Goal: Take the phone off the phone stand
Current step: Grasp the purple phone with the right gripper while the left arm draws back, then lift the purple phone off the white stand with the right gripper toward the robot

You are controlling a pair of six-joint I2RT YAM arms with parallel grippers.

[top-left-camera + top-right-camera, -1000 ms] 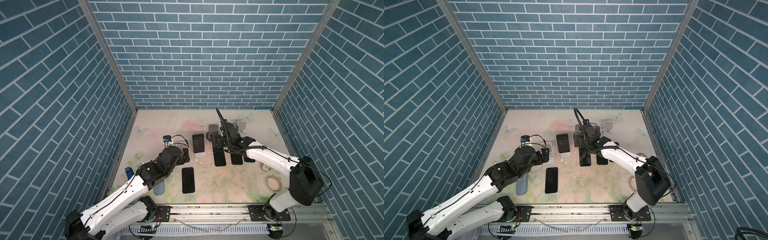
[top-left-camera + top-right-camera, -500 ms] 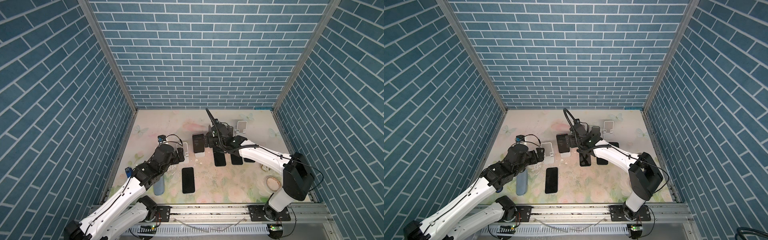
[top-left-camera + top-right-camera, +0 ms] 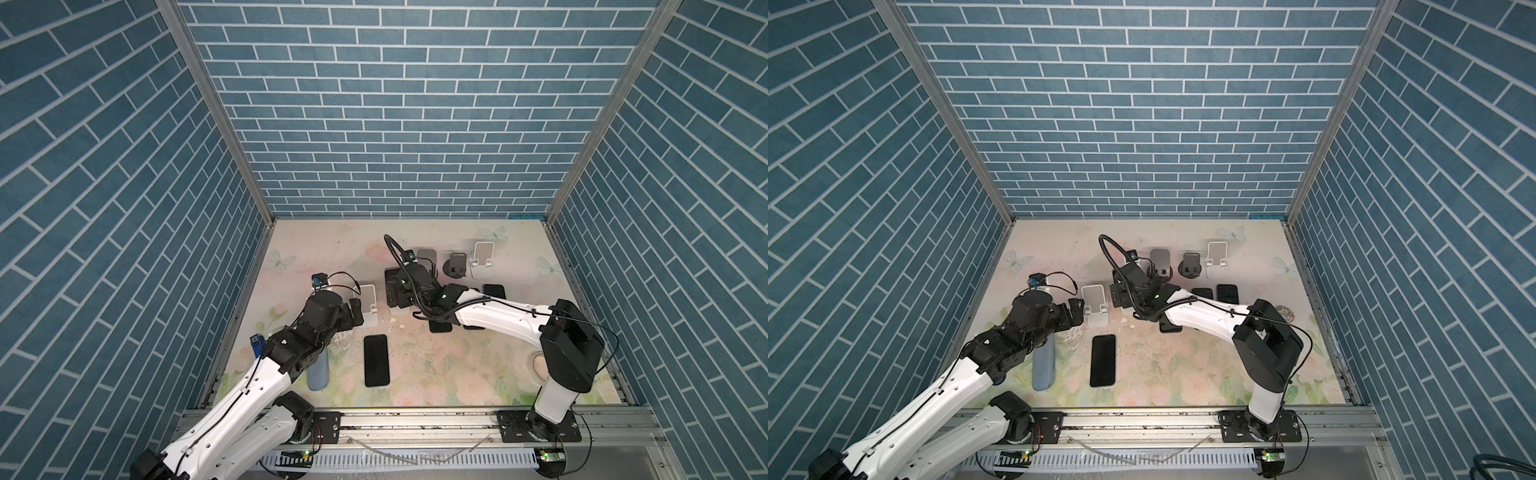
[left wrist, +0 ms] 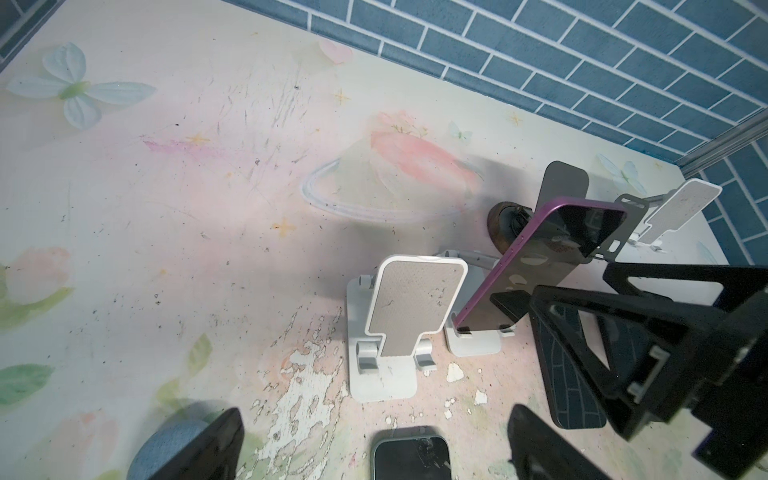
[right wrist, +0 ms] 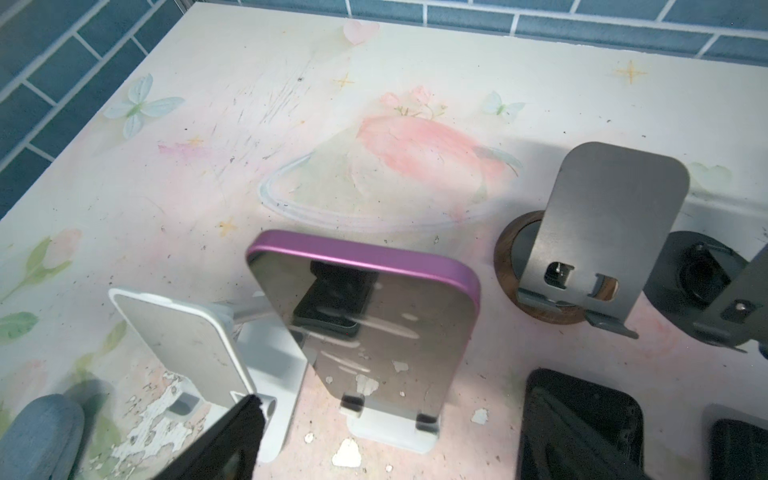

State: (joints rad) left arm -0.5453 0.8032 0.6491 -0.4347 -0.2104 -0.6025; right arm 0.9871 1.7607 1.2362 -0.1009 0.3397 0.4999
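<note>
Two white-and-black robot arms over a floral-printed table point(image 3: 1183, 374) walled in blue brick.

The left tool point(image 3: 1076, 314) sits with jaws apart just beside an empty white plastic phone stand point(image 3: 1095, 305). The right tool point(image 3: 1121, 296) hovers at a dark phone on a neighbouring stand. A black slab phone point(image 3: 1103, 360) lies flat near the table's front edge, a blue-grey oblong case point(image 3: 1044, 368) to its left.

bright even overhead light, soft shadows, wrist views blurred at edges.
</note>
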